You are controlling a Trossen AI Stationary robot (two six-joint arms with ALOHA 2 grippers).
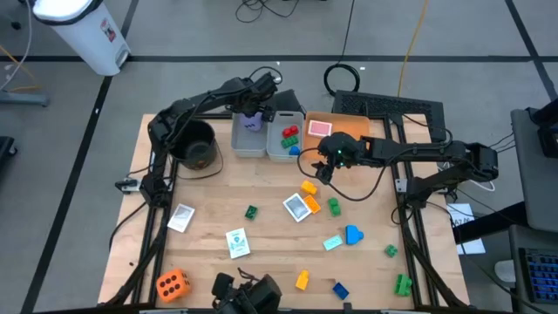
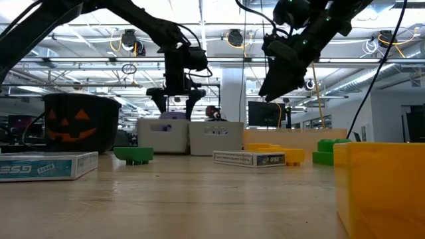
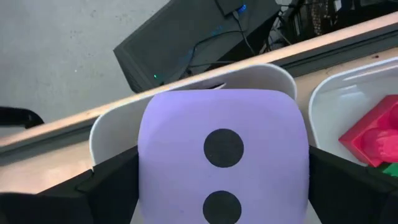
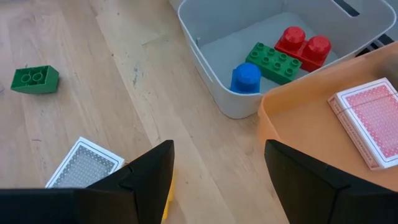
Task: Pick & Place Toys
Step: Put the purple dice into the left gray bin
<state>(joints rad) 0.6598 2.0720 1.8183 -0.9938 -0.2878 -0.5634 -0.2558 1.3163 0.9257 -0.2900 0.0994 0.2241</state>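
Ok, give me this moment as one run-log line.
left claw: over left grey bin, purple die between its fingers | right claw: open, empty, above table near orange tray

Dice (image 1: pixel 252 123) apparently in bin (image 1: pixel 248 144).

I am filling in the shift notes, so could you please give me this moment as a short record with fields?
left gripper: over the left grey bin, fingers either side of the purple die
right gripper: open, empty, above the table near the yellow brick
right grey bin: holds a red brick, green brick, blue brick
orange tray: holds a red-backed card
orange die: on the table's near left corner
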